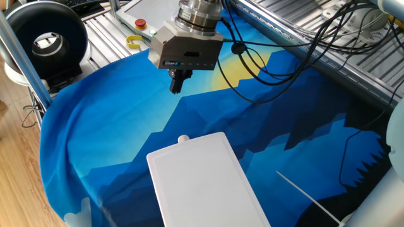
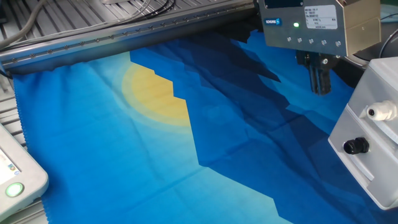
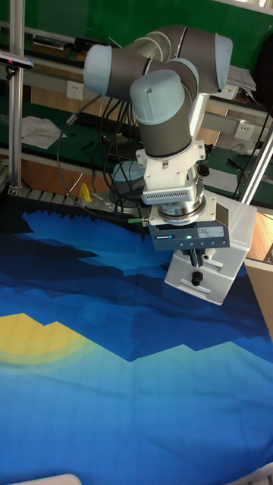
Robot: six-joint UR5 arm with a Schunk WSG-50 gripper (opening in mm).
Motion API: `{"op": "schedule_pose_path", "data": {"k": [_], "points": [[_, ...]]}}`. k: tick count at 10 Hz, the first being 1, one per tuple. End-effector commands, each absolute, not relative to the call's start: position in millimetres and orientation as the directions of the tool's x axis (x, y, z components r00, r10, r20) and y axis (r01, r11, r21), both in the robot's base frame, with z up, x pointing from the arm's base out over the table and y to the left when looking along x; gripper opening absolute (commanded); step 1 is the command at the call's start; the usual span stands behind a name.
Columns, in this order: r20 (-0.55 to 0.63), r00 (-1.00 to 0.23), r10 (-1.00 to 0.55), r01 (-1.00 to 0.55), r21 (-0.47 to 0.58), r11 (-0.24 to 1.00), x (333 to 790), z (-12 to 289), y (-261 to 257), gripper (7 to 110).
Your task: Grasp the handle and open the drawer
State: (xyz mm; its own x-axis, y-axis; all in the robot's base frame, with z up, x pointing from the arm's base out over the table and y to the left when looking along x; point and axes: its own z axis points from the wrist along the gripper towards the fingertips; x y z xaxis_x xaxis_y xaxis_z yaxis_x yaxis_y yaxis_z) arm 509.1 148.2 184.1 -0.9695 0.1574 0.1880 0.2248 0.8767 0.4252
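The drawer sits pushed into a white rounded box (image 1: 202, 183) on the blue cloth; its front panel (image 2: 367, 130) faces the gripper. The handle (image 1: 184, 139), a small white knob (image 2: 379, 112), sticks out of that front, with a black knob (image 2: 356, 145) lower down. My gripper (image 1: 178, 85) hangs above the cloth, well short of the handle and apart from it, its dark fingers (image 2: 321, 78) pressed together with nothing between them. In the tall view the gripper (image 3: 196, 261) stands in front of the box (image 3: 216, 292) and the handle shows just beside its fingers.
A white pendant with a red button (image 1: 140, 24) and a yellow object (image 1: 134, 41) lie behind the gripper. A black round device (image 1: 47, 41) stands at the far left. Cables (image 1: 278, 63) trail from the wrist. The pendant's corner (image 2: 15, 180) shows a green button.
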Motion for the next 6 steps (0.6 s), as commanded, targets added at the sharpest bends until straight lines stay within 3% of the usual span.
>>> {"op": "schedule_pose_path", "data": {"k": [1, 4, 6], "points": [[0.186, -0.969, 0.162, 0.229, 0.433, 0.872, 511, 187, 149, 7], [0.189, -0.967, 0.171, 0.236, 0.41, 0.881, 517, 176, 146, 7], [0.198, -0.966, 0.164, 0.233, 0.406, 0.884, 534, 150, 150, 7]]}}
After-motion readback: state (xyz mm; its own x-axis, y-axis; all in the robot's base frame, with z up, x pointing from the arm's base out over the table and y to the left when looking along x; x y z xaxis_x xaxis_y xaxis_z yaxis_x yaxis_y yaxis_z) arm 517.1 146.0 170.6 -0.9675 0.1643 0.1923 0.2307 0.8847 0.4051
